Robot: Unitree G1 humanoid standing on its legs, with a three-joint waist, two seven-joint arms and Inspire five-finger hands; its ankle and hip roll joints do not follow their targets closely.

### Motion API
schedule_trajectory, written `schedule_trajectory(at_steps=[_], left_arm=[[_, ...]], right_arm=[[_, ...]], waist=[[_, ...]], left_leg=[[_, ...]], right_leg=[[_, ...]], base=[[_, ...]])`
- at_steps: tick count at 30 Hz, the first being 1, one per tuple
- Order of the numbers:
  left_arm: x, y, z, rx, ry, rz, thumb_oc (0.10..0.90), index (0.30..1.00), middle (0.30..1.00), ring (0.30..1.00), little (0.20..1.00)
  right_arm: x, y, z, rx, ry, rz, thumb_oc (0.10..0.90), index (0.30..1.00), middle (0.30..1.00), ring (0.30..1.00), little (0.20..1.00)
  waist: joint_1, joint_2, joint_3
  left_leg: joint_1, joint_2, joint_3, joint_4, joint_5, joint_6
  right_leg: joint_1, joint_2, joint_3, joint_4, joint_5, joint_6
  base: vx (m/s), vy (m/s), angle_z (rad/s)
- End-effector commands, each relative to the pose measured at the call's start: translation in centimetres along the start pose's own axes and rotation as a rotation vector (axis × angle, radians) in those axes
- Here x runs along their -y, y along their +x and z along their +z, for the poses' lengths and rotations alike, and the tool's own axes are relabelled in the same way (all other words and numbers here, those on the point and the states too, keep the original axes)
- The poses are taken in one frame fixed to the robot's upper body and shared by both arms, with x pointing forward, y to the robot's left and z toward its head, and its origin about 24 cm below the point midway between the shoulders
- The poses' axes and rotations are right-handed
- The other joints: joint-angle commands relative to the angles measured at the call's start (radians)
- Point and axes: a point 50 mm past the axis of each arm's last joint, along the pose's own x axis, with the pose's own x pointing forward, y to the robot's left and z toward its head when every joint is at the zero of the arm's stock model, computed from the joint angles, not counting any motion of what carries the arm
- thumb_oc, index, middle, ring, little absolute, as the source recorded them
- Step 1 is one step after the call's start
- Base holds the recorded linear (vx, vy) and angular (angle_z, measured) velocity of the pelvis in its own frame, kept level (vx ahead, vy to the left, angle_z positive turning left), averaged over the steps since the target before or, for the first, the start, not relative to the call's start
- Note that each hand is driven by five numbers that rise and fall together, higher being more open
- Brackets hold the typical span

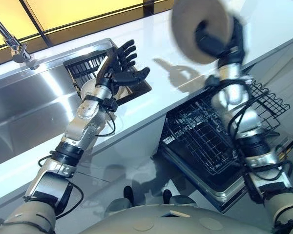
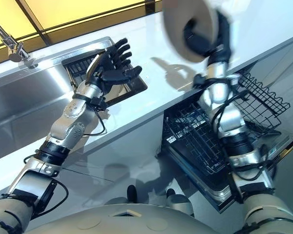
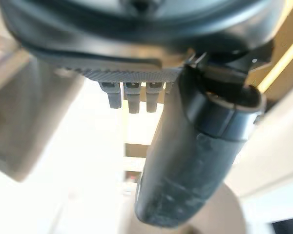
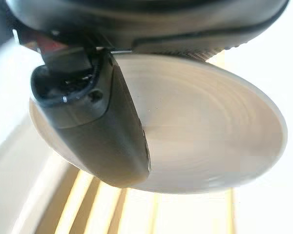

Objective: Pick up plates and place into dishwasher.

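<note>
- Grips a plate (image 1: 190,29) in the right hand (image 1: 212,41), with thumb laid across the face and fingers curled round the rim, a pinch suited to a thin, flat disc.
- Holds it high and tilted on edge above the counter (image 1: 136,114), likely so the rim can slide between the tines below without landing flat.
- Looks like matte beige ceramic: round and shallow, with faint concentric rings in the right wrist view and a smooth, slightly raised lip.
- Hangs well short of the rack (image 1: 205,141), which is pulled out under the counter edge; thin dark wire in a grid, with upright prongs spaced for dishes. Appears bare where visible.
- Spreads the left hand (image 1: 122,66) open, fingers straight and fanned, holding nothing, above a dark ribbed drainer (image 1: 84,66) at the sink's end, probably poised for the next piece.
- Shows a pale round edge (image 1: 87,89) beside that wrist, possibly another plate; too hidden to be sure.
- Sets brushed steel in the sink (image 1: 29,112) and a bright metal tap (image 1: 12,46) against the glossy white counter, all hard and slippery, so a firm pinch matters.
</note>
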Motion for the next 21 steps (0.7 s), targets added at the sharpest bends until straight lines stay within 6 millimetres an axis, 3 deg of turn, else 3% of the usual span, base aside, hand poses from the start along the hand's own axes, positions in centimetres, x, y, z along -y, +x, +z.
schedule_trajectory(at_steps=[1, 10, 16, 21], left_arm=[[-4.4, -0.8, 4.4, 0.185, 0.062, 0.116, 0.800, 0.900, 0.900, 0.900, 0.900], [-10.5, -4.2, 5.2, 0.192, 0.183, 0.374, 0.800, 0.900, 0.900, 0.900, 0.900], [-13.3, -5.1, 7.5, 0.234, 0.267, 0.478, 0.800, 0.900, 0.900, 0.900, 0.900], [-14.4, -5.4, 10.2, 0.313, 0.308, 0.516, 0.800, 0.900, 0.900, 0.900, 0.900]], right_arm=[[5.4, 2.0, 2.6, 0.221, -0.177, -0.146, 0.100, 0.300, 0.300, 0.300, 0.200], [13.5, -2.4, -4.4, -0.071, -0.488, -0.270, 0.100, 0.300, 0.300, 0.300, 0.200], [16.0, -4.7, -7.6, -0.235, -0.539, -0.244, 0.100, 0.300, 0.300, 0.300, 0.200], [16.3, -6.0, -9.7, -0.353, -0.491, -0.182, 0.100, 0.300, 0.300, 0.300, 0.200]], waist=[[0.007, 0.017, -0.110], [-0.018, 0.031, -0.093], [-0.026, 0.047, -0.074], [-0.017, 0.054, -0.061]], left_leg=[[0.014, -0.052, -0.027, 0.002, -0.100, 0.030], [0.021, -0.047, -0.016, 0.002, -0.110, 0.027], [0.022, -0.046, -0.012, 0.002, -0.109, 0.022], [0.017, -0.045, -0.017, 0.003, -0.106, 0.017]], right_leg=[[-0.073, 0.067, -0.062, 0.082, -0.023, 0.028], [-0.069, 0.064, -0.056, 0.087, -0.038, 0.030], [-0.072, 0.061, -0.064, 0.104, -0.052, 0.027], [-0.073, 0.058, -0.075, 0.118, -0.066, 0.022]], base=[[0.01, -0.008, -0.05], [0.02, 0.001, -0.01], [0.02, -0.008, 0.00], [0.04, -0.033, 0.00]])
